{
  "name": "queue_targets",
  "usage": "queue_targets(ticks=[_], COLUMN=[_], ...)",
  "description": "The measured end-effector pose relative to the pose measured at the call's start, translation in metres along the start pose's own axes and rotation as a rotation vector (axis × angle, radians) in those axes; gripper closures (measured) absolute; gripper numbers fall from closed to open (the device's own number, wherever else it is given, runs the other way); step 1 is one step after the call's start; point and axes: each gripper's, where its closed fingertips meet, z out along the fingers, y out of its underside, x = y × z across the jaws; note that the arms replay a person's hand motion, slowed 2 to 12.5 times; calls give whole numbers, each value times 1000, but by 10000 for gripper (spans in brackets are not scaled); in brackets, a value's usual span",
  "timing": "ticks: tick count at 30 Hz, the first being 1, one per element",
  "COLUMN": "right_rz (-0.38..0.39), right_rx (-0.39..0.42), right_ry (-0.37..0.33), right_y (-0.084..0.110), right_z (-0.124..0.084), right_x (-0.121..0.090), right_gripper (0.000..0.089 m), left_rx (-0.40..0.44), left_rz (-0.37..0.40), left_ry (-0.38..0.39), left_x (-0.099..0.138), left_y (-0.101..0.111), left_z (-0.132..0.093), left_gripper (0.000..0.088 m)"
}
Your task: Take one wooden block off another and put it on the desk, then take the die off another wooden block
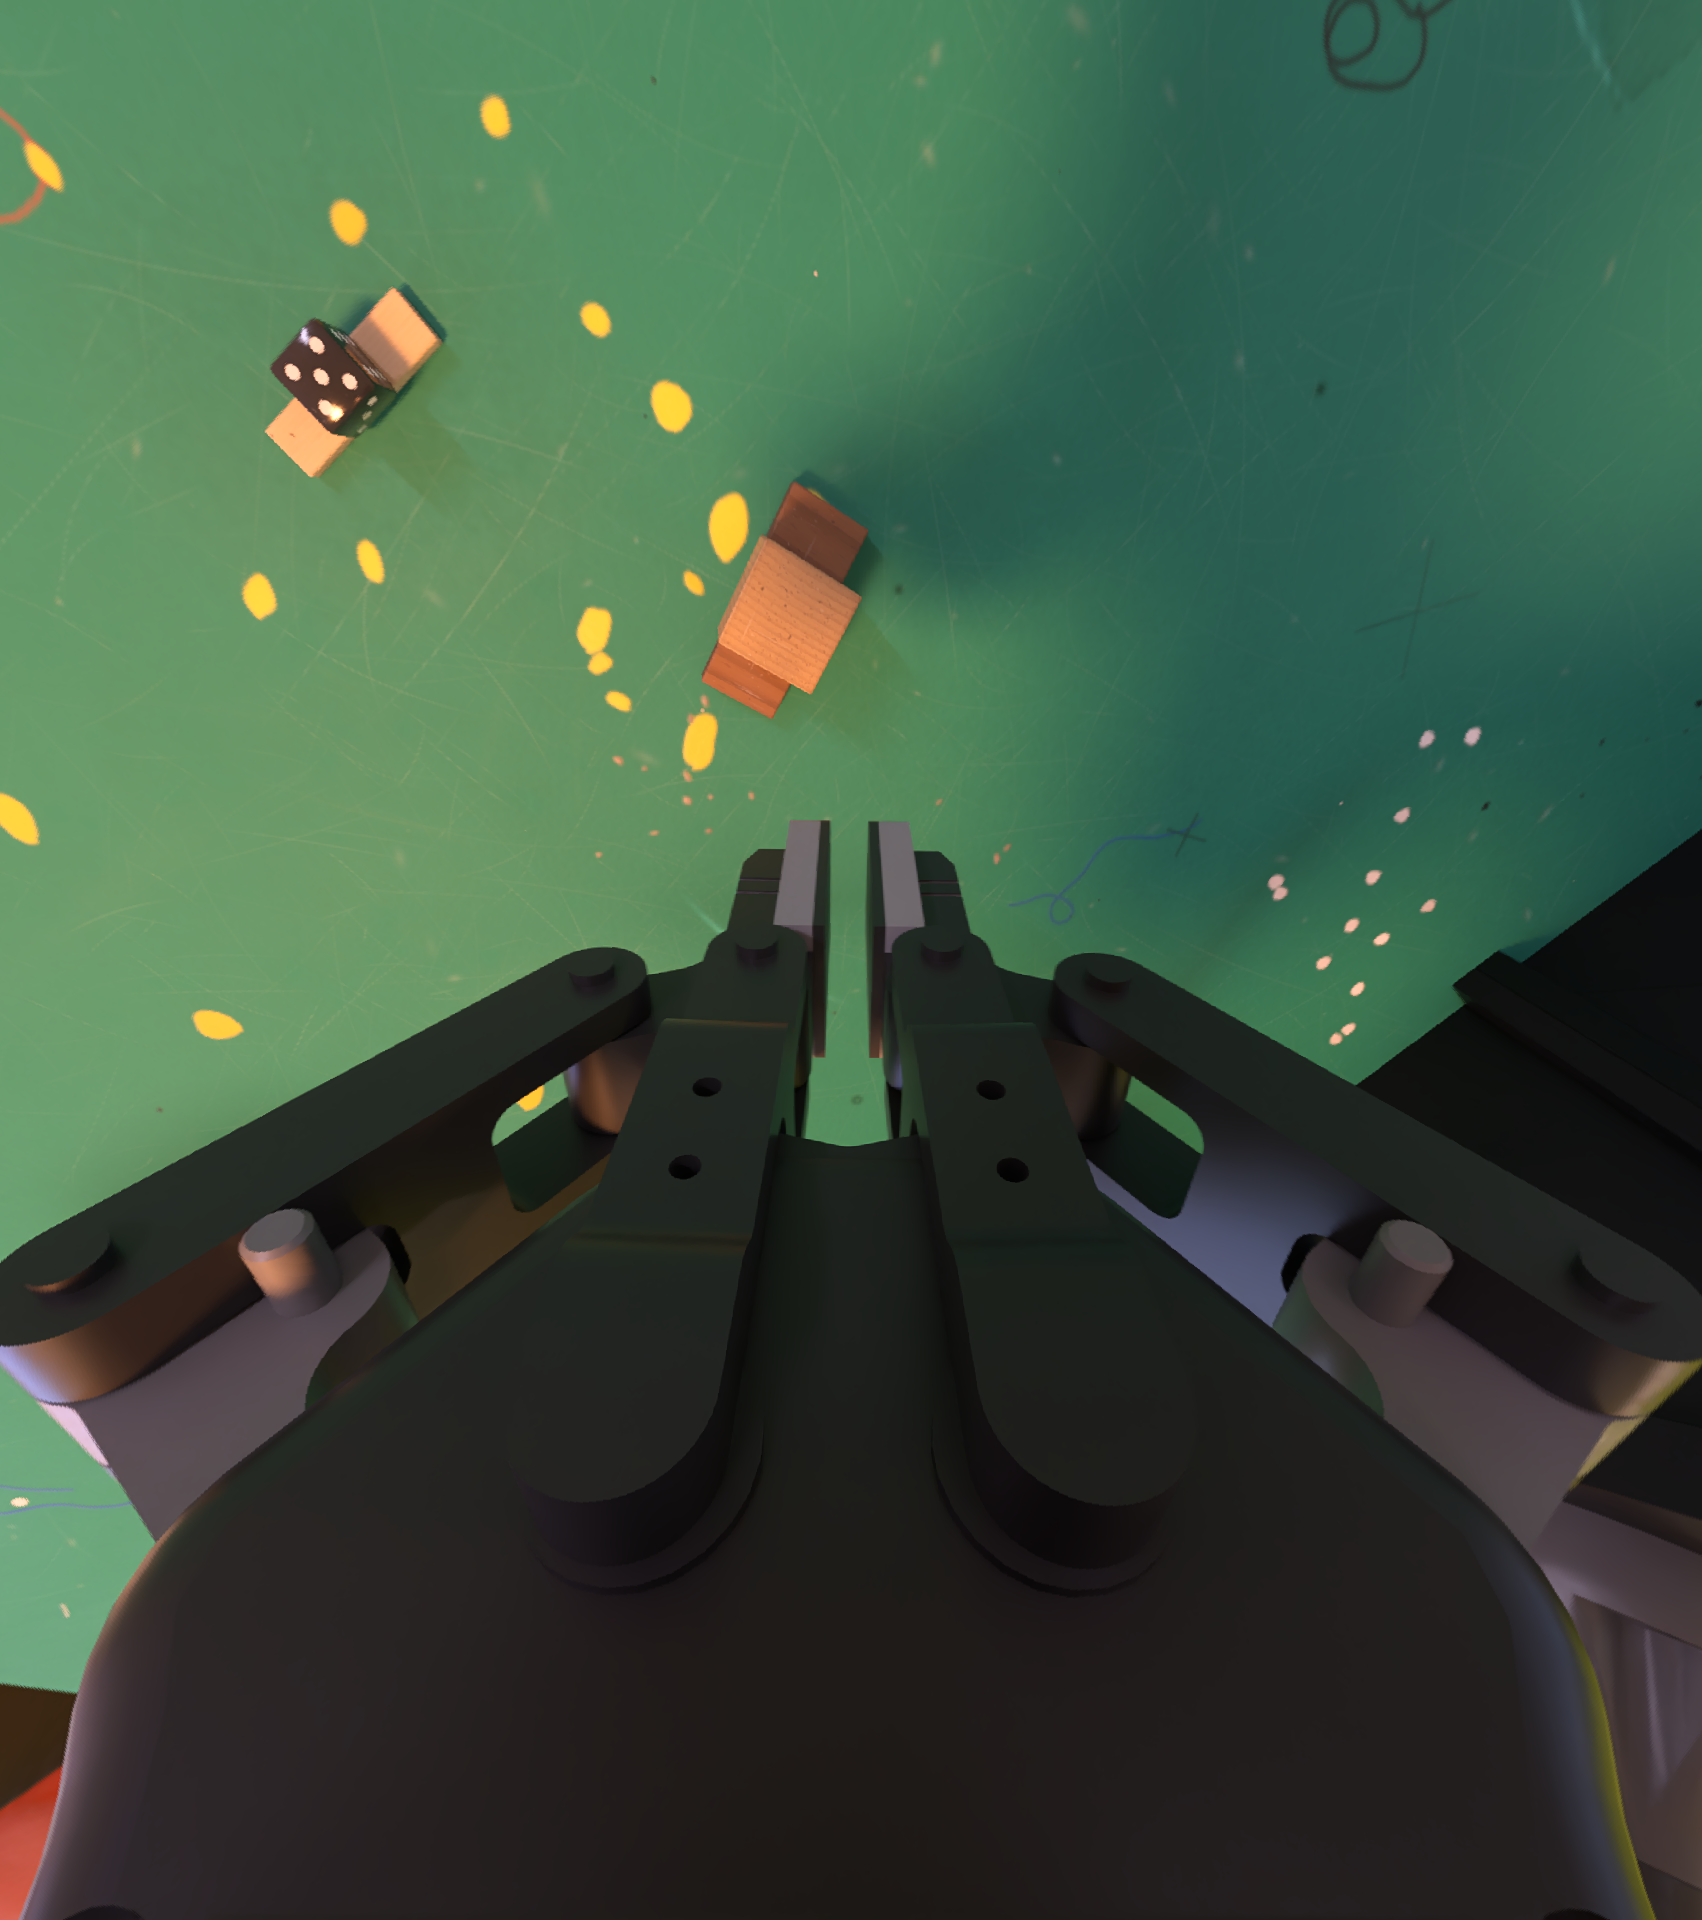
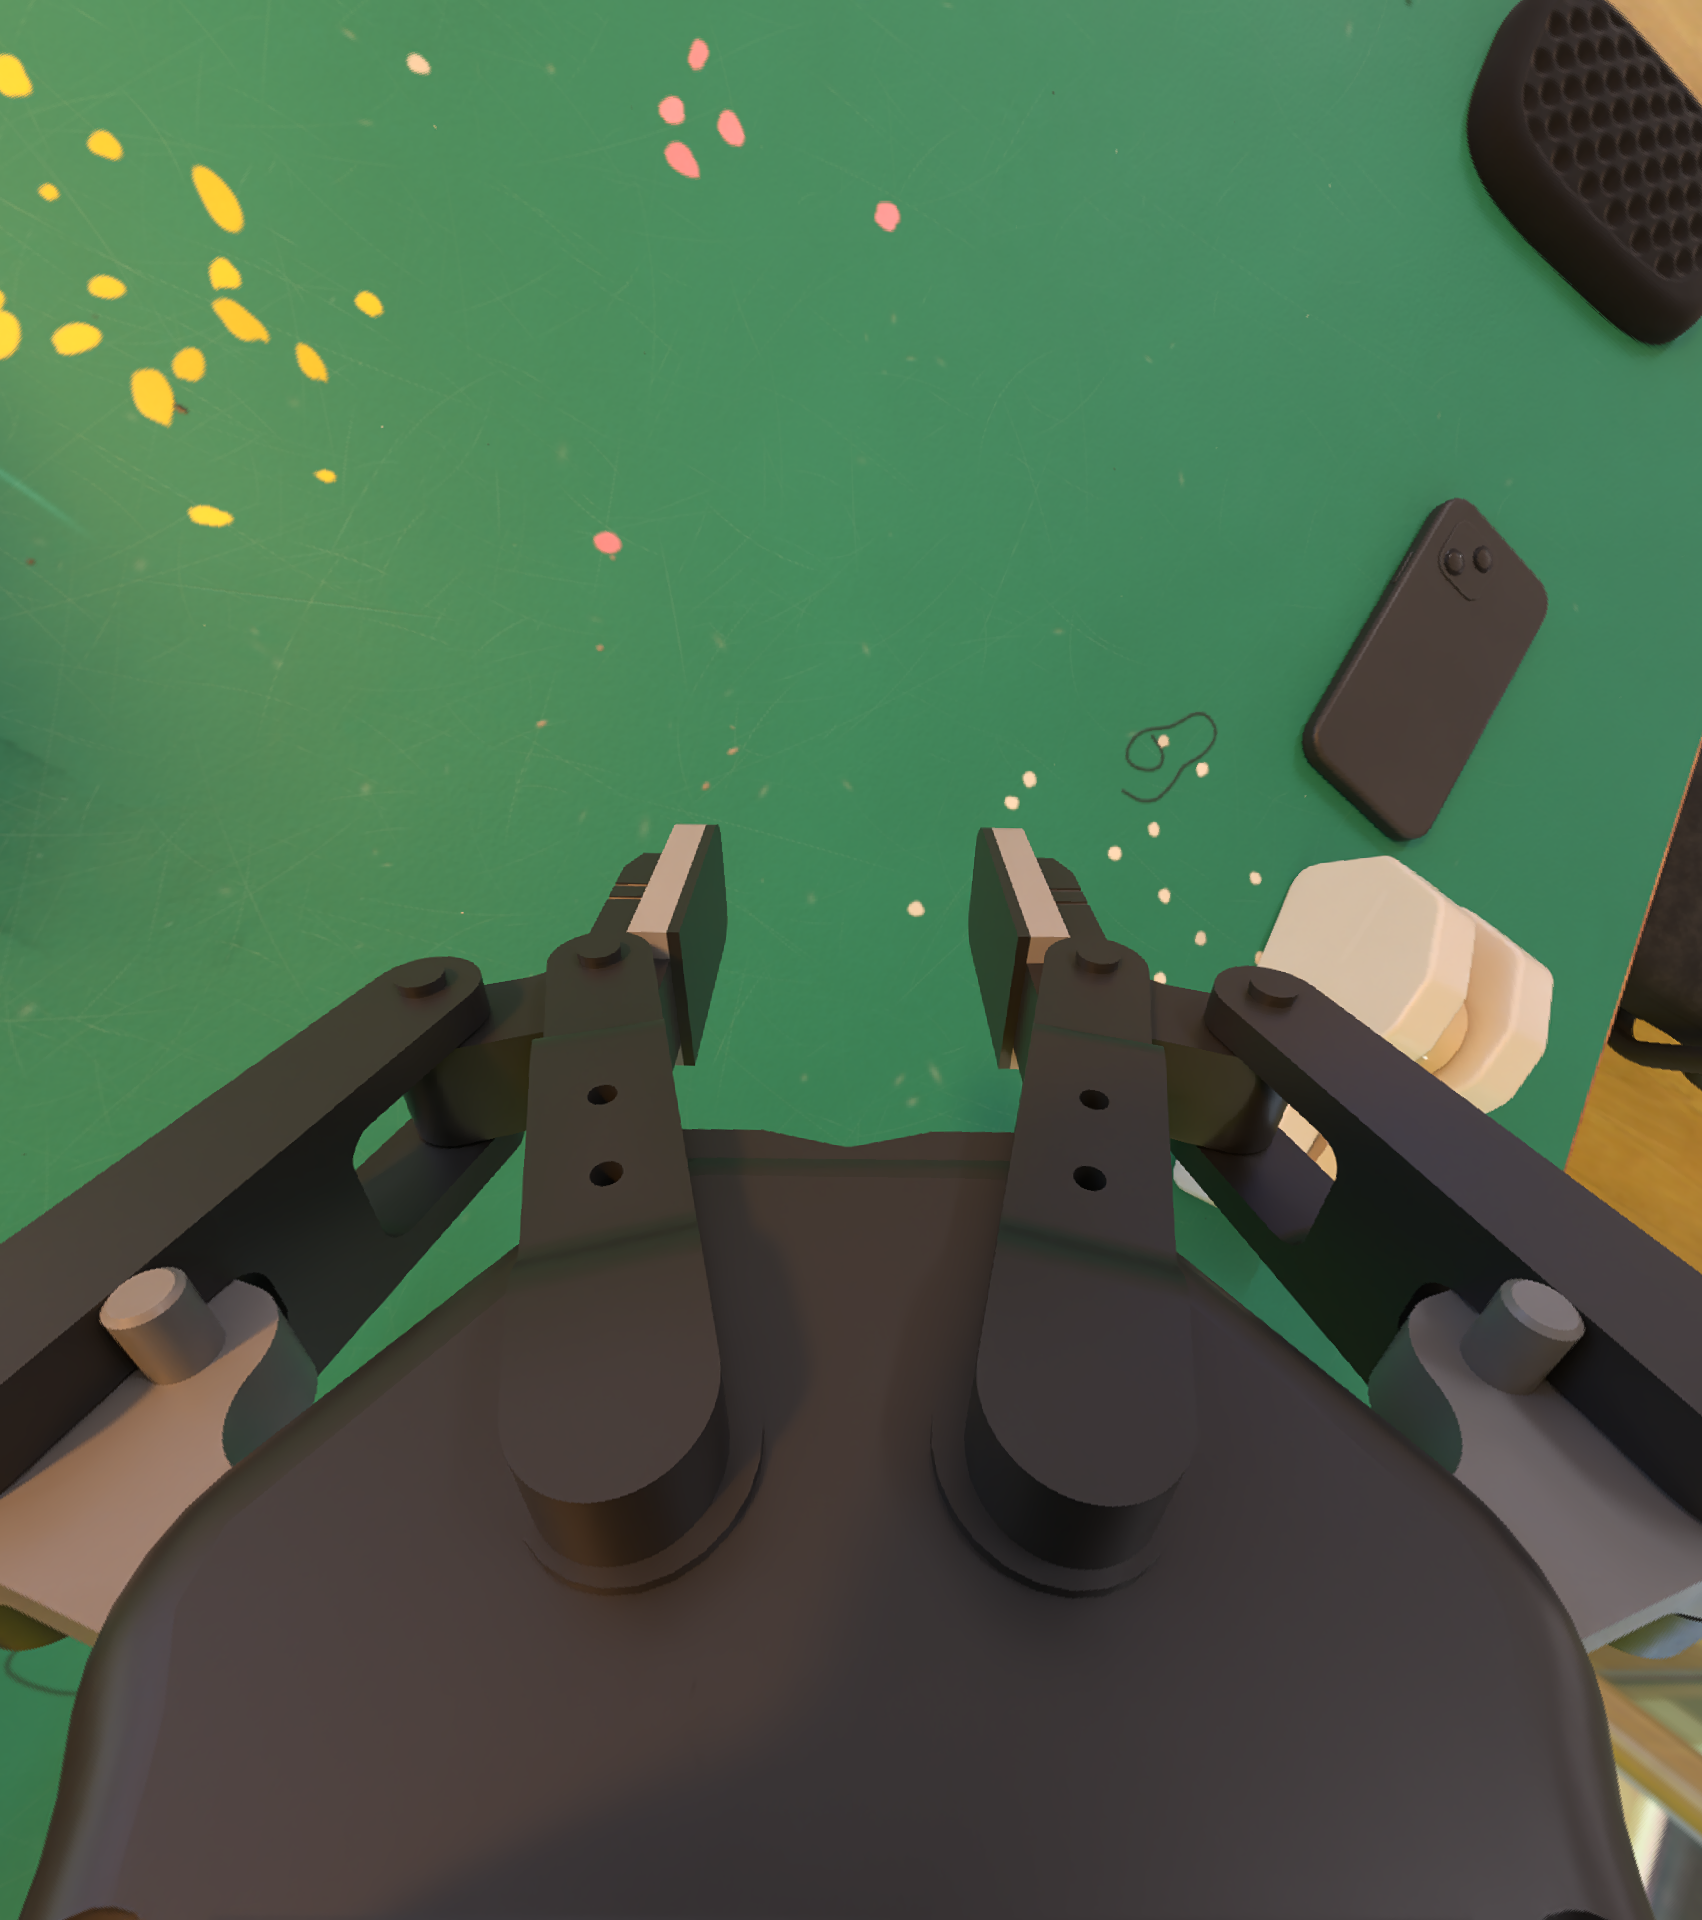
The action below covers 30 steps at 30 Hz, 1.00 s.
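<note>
Left gripper point(image 1: 848, 831) jaws nearly pressed together, empty. Light block point(image 1: 791, 615) on dark block point(image 1: 785, 597) just ahead of jaws; die point(image 1: 325, 376) on pale block point(image 1: 359, 380) far ahead-left. Right gripper point(image 2: 847, 831) jaws spread, empty, over bare tabletop point(image 2: 826, 468).

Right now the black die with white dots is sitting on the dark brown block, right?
Not quite. In the left wrist view the black die sits on the pale wooden block. The dark brown block carries a light wooden block instead.
</note>
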Motion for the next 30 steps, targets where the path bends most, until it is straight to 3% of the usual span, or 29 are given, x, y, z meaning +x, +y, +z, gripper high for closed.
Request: queue_targets(ticks=[3,17,26,30], right_rz=[-2,1,0,1], right_rx=[4,10,18,27], right_ry=[-4,-15,-15,-7], right_y=[-1,0,0,-1], right_z=[0,-1,-3,-5], right_x=[-1,0,2,4], right_gripper=[464,464,464,465], left_rx=[-15,-39,35,94], left_rz=[16,-21,-21,-15], left_ry=[-11,39,64,82], left_x=[0,-1,-7,-7], left_y=[2,11,10,6], left_z=[5,45,55,53], left_gripper=[881,882,882,829])
